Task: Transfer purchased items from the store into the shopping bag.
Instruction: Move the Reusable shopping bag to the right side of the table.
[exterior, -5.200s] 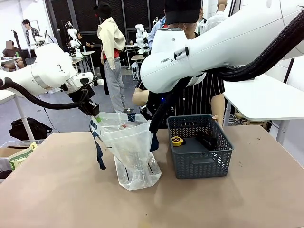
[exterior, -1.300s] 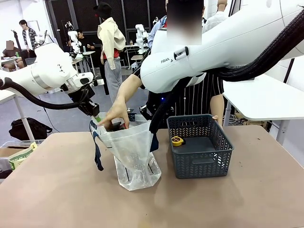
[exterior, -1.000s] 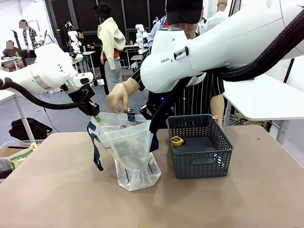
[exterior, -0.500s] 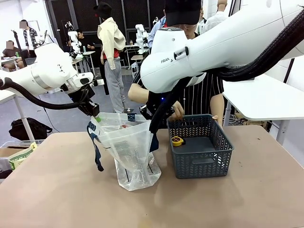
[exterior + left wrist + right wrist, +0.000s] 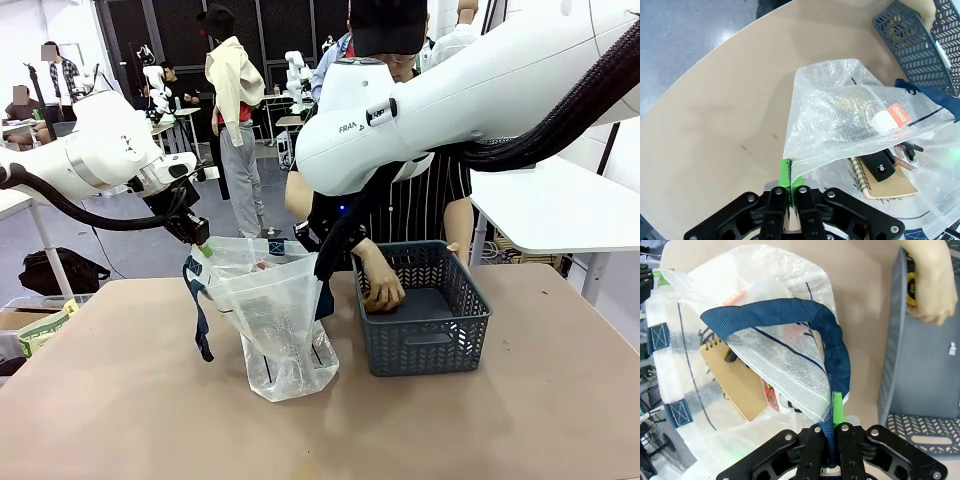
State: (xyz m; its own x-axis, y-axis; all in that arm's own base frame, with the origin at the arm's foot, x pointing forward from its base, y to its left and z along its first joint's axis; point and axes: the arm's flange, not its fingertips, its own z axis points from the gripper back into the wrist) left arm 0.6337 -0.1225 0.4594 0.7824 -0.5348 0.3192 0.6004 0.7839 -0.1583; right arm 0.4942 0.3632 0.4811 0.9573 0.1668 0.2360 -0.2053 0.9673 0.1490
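The left gripper [image 5: 790, 176] pinches the shopping bag [image 5: 278, 318] by its rim between its fingers [image 5: 784, 172]; the right gripper [image 5: 832, 415] pinches the navy handle [image 5: 790, 312]. A person's hand [image 5: 383, 291] is inside the store [image 5: 430, 345] on the bench [image 5: 120, 400].

The shopping bag [image 5: 280, 320] stands open on the tabletop [image 5: 120, 400], its left rim pinched up by the left gripper [image 5: 204, 248], and a navy handle [image 5: 200, 320] dangles below. Right beside it, the person's hand [image 5: 383, 290] is down inside the store [image 5: 425, 335], near its left wall.
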